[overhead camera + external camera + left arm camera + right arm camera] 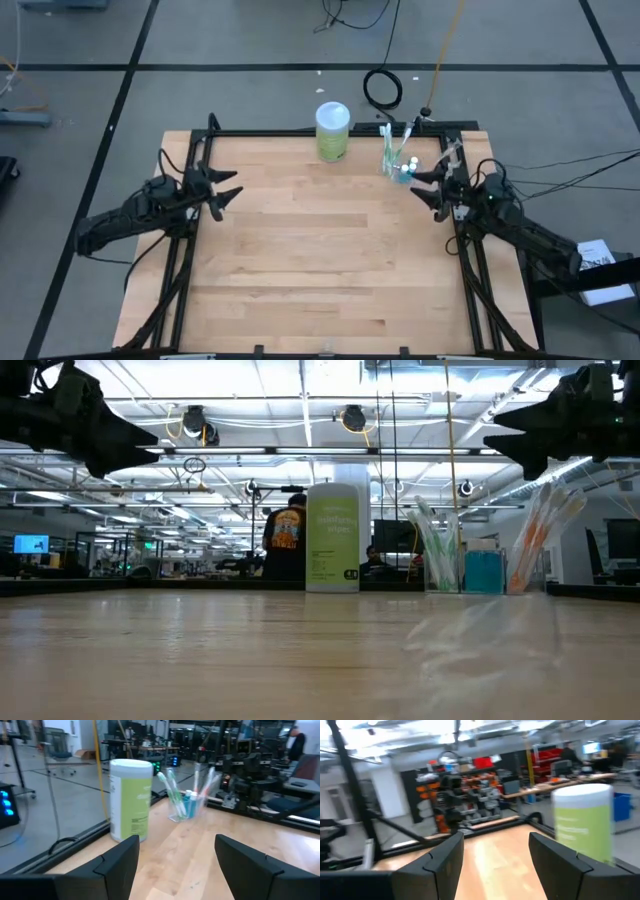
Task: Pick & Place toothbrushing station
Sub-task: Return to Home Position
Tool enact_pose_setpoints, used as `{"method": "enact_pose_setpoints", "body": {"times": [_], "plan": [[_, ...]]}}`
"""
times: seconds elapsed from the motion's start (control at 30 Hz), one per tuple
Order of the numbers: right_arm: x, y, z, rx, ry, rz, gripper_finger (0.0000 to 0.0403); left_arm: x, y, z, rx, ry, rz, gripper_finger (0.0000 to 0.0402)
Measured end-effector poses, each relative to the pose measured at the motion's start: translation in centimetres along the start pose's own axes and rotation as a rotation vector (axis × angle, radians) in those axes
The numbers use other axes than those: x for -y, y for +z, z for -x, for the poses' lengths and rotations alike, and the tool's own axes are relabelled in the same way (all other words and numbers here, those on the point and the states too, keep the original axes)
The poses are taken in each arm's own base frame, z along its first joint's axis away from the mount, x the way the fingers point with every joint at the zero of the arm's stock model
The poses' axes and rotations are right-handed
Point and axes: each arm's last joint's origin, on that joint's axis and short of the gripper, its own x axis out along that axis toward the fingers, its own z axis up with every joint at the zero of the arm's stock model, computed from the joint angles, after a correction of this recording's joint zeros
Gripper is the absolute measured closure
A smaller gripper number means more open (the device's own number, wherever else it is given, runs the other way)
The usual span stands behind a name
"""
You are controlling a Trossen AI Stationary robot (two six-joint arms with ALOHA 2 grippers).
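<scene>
i have my left gripper (232,184) hovering raised over the left side of the table (320,270), fingers spread wide with nothing between them; my right gripper (420,186) hangs raised over the right side, likewise wide open and empty, near the clear cup (402,170). the cup stands upright at the table's far right corner; green-white toothbrushes (172,790) and pink-white toothbrushes (205,782) lean out of it, and the teal tubes (190,802) sit low inside it; a lime-green cylinder (332,132) with a white lid stands to the cup's left along the far edge, apart from it.
</scene>
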Motion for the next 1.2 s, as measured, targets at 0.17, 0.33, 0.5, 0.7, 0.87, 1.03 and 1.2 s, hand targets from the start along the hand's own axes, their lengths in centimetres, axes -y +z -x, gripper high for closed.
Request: {"method": "enact_pose_setpoints", "body": {"times": [0.17, 0.33, 0.5, 0.7, 0.87, 1.03, 1.2], "plan": [[-0.7, -0.9, -0.3, 0.021, 0.109, -0.003, 0.0183, 0.5, -0.1, 0.0, -0.002, -0.028, 0.014, 0.0133], [-1.4, -1.1, -0.4, 0.019, 0.189, -0.019, 0.0183, 0.9, -1.4, -0.5, 0.018, -0.045, 0.012, 0.0133], [-2.0, -2.1, -0.6, -0.008, 0.199, -0.026, 0.0183, 1.0, -2.5, -0.9, 0.01, 0.0, 0.01, 0.0133], [-2.7, -2.1, -0.7, 0.056, 0.133, -0.022, 0.0183, 1.2, -2.6, -0.8, 0.006, -0.022, -0.005, 0.0133], [-3.5, -2.0, -0.6, 0.073, 0.209, 0.062, 0.0183, 1.3, -3.1, -0.9, -0.003, 0.005, -0.019, 0.0133], [-3.6, -2.7, -0.6, 0.012, 0.225, 0.124, 0.0183, 1.6, -3.2, -0.9, 0.0, -0.023, -0.038, 0.0133], [-3.1, -3.8, -0.7, -0.092, 0.113, 0.138, 0.0183, 1.7, -3.2, -0.8, -0.001, -0.036, -0.045, 0.0133]]}}
